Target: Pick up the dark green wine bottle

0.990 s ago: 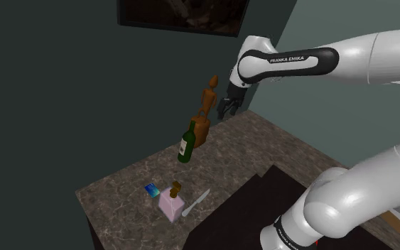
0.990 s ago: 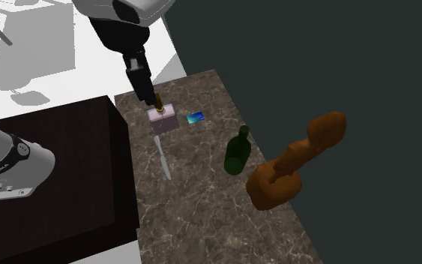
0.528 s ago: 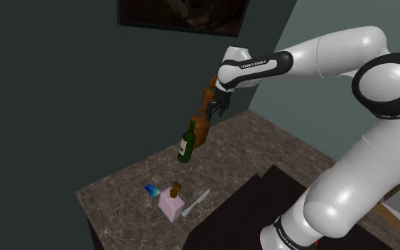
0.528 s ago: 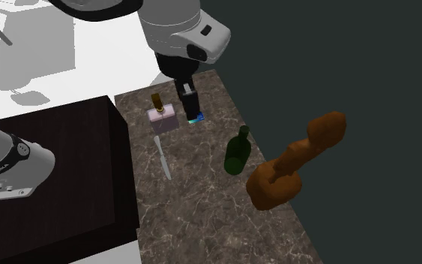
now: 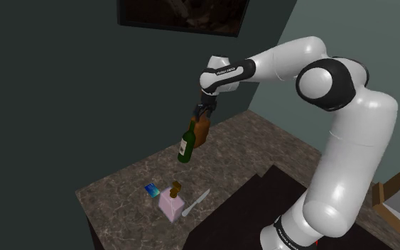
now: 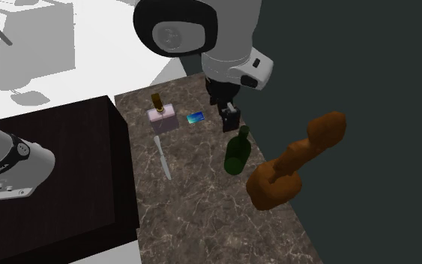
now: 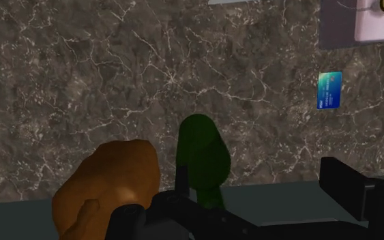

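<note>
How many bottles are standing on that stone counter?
2. The dark green wine bottle stands next to the brown figurine; the pink square bottle stands near the blue card and the knife. None looks hidden.

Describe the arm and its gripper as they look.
The arm is built of glossy white, rounded links with dark joints. A black band with small white lettering wraps the forearm. The gripper is all black and boxy, with two blocky fingers.
</note>
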Available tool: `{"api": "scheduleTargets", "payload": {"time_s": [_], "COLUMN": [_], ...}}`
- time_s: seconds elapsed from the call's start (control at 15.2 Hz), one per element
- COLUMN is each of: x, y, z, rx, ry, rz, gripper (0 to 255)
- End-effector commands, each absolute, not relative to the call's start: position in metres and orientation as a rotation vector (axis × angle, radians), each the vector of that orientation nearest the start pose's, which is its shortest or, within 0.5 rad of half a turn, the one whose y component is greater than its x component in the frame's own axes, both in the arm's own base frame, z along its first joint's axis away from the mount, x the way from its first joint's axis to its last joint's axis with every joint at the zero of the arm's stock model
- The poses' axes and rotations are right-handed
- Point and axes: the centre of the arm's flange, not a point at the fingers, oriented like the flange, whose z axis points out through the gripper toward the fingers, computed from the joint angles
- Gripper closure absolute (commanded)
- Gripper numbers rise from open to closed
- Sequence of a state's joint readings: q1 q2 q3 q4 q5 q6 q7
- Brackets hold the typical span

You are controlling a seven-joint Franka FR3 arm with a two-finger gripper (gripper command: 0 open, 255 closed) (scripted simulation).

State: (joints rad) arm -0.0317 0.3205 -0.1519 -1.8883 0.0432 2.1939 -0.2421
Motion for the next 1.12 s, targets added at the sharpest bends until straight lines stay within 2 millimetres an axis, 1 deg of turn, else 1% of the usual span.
{"api": "scheduleTargets", "payload": {"time_s": [0.0,0.33,0.79,0.86,0.99,1.06], "x": [0.633,0.683,0.683,0.683,0.683,0.683], "y": [-0.113,-0.126,-0.126,-0.126,-0.126,-0.126], "z": [0.320,0.278,0.241,0.238,0.238,0.238], "rx": [-3.153,-3.159,-3.159,-3.159,-3.159,-3.159], "ry": [-0.070,-0.082,-0.082,-0.082,-0.082,-0.082], "rz": [0.028,0.045,0.045,0.045,0.045,0.045], "gripper": [0,0,0,0,0,255]}}
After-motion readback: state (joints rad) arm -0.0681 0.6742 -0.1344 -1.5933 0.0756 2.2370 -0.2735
